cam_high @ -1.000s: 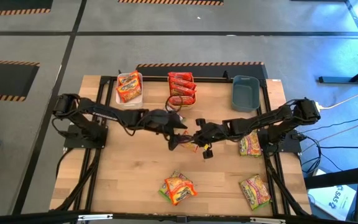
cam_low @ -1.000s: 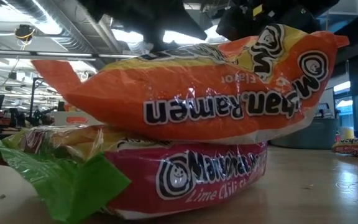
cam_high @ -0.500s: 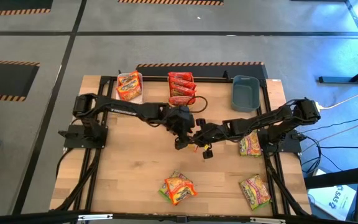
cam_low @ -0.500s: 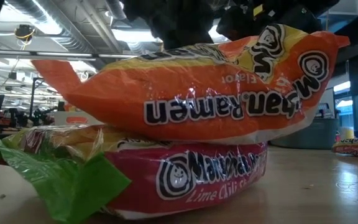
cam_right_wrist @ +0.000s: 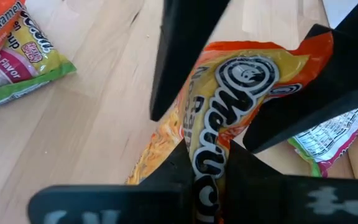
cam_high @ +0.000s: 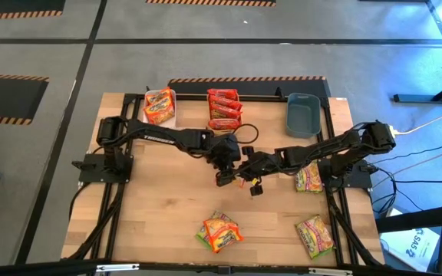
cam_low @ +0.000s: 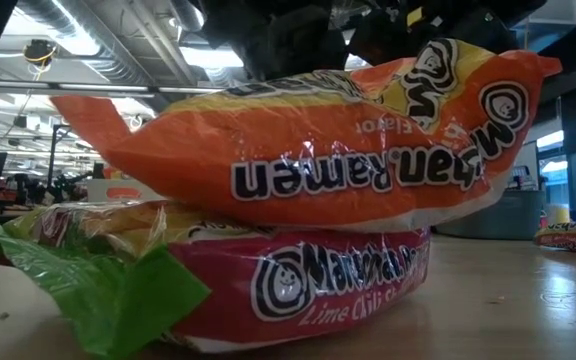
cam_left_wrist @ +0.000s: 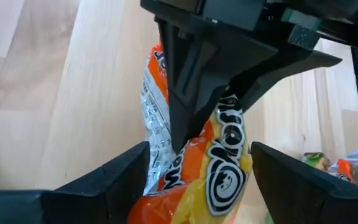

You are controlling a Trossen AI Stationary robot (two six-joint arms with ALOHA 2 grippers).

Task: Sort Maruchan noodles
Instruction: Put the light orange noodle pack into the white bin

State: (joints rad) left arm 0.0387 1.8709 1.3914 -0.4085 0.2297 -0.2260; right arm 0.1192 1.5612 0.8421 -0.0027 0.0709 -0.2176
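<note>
An orange-yellow Maruchan packet (cam_left_wrist: 219,168) is at the table's middle (cam_high: 239,179), between both grippers. My right gripper (cam_right_wrist: 207,165) (cam_high: 246,170) is shut on it. My left gripper (cam_left_wrist: 201,155) (cam_high: 223,170) is open, with a finger on each side of the same packet; I cannot tell whether they touch it. Other packets lie flat: a stack (cam_high: 221,232) at the near edge, with an orange packet (cam_low: 308,140) on a red one (cam_low: 298,280), and two packets (cam_high: 314,234) (cam_high: 309,178) on the right. My right gripper pinches the orange-yellow packet between its two fingers, across the printed front (cam_right_wrist: 213,140). It reaches in from the table's right. The packet stands on edge, squeezed narrow in the hold, and its free end (cam_right_wrist: 260,68) sticks out past the fingertips toward the left gripper.
Three bins line the far edge: a white bin (cam_high: 172,98) holding orange packets, a bin (cam_high: 225,93) holding red packets, and a grey-blue bin (cam_high: 303,115). Bare wood (cam_high: 152,207) lies left of the near stack.
My left arm has lowered and turned its gripper. This brought its open gripper up to the packet that the right gripper holds. The right arm and the packet have kept still.
</note>
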